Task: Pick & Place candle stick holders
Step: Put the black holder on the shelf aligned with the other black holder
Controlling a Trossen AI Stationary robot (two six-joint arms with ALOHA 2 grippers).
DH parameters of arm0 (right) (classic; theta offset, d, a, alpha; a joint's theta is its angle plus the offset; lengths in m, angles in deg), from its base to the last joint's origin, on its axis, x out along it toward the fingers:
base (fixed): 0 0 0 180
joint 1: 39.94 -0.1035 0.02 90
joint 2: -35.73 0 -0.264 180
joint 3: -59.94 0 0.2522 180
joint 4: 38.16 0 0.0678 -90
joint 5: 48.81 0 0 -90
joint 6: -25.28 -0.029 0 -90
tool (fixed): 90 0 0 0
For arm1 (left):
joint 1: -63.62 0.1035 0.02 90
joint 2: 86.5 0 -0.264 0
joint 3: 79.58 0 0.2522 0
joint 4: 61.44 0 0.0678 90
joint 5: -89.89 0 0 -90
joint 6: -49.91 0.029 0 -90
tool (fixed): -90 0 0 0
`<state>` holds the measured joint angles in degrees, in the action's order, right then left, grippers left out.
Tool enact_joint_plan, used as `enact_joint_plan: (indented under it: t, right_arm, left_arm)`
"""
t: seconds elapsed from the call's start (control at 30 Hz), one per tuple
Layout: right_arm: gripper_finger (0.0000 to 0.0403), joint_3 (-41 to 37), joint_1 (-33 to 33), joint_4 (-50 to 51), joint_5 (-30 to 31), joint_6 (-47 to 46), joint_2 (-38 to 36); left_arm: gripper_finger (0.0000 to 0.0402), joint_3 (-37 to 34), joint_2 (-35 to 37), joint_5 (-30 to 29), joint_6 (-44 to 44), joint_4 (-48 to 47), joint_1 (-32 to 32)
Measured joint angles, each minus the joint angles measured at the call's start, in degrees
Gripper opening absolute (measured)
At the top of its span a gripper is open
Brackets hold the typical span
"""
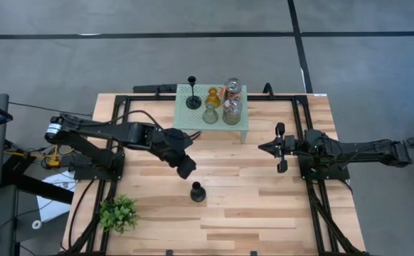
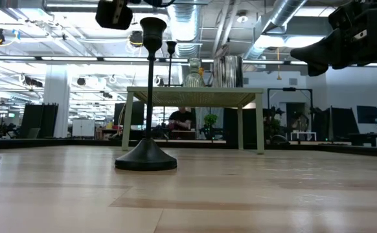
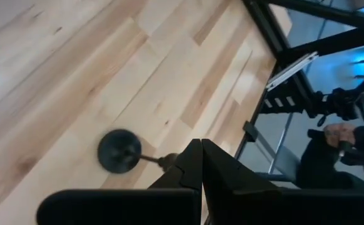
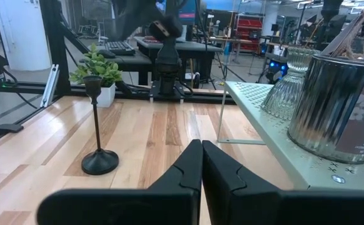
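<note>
A black bell-shaped candle stick holder [image 1: 198, 192] stands upright on its round base on the wooden table, near the middle; it also shows in the low view [image 2: 146, 155] and in the left wrist view [image 3: 119, 150]. My left gripper [image 1: 186, 168] is shut and empty, above the holder and just to its far left. My right gripper [image 1: 262, 147] is shut and empty, in the air to the right of the mint-green rack [image 1: 242, 131]. On the rack stand another black holder [image 1: 193, 94], an amber one [image 1: 213, 94], a grey-olive one [image 1: 210, 114] and two silvery jars [image 1: 232, 89] [image 1: 232, 111].
A green leafy plant [image 1: 118, 212] stands at the table's near left corner. Black frame rails [image 1: 114, 128] run along the table's left, right and far edges. A person [image 3: 341, 140] sits beyond the table.
</note>
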<state>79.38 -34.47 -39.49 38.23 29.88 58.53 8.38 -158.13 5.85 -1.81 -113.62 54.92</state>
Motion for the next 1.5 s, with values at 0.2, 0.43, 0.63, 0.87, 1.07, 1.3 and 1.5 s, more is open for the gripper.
enact_joint_plan:
  t: [0.2, 0.43, 0.63, 0.87, 1.07, 1.3, 1.5]
  right_arm:
    - [0.0, 0.0, -0.01, 0.02, 0.0, -0.15, 0.0]
    - [0.0, 0.0, 0.01, 0.07, 0.0, -0.15, 0.03]
    - [0.0, 0.0, -0.01, 0.09, 0.0, -0.15, 0.03]
    - [0.0, 0.0, 0.03, 0.96, 0.0, -0.15, 0.03]
    - [0.0, 0.0, 0.1, 1.0, 0.02, -0.15, 0.04]
    - [0.0, 0.0, 0.38, 1.01, 0.02, -0.15, 0.03]
    - [0.0, 0.0, 0.38, 1.17, 0.02, -0.15, 0.03]
  left_arm:
    - [0.0002, 0.02, -0.57, 2.85, 0.01, -1.83, -0.04]
    - [0.0012, 0.0, -0.68, 6.22, 2.98, -1.67, -0.04]
    - [0.0038, 0.0, -1.69, 5.76, 3.45, -2.68, 0.55]
    - [0.0094, 0.0, -5.29, 9.5, 3.45, -4.1, 0.4]
    - [0.0134, 0.0, -8.47, 13.74, 3.39, -3.99, 0.4]
    - [0.0156, 0.0, -9.51, 13.95, 3.43, -3.87, 0.4]
    - [0.0153, 0.0, -9.5, 11.96, 3.45, -3.62, 0.4]
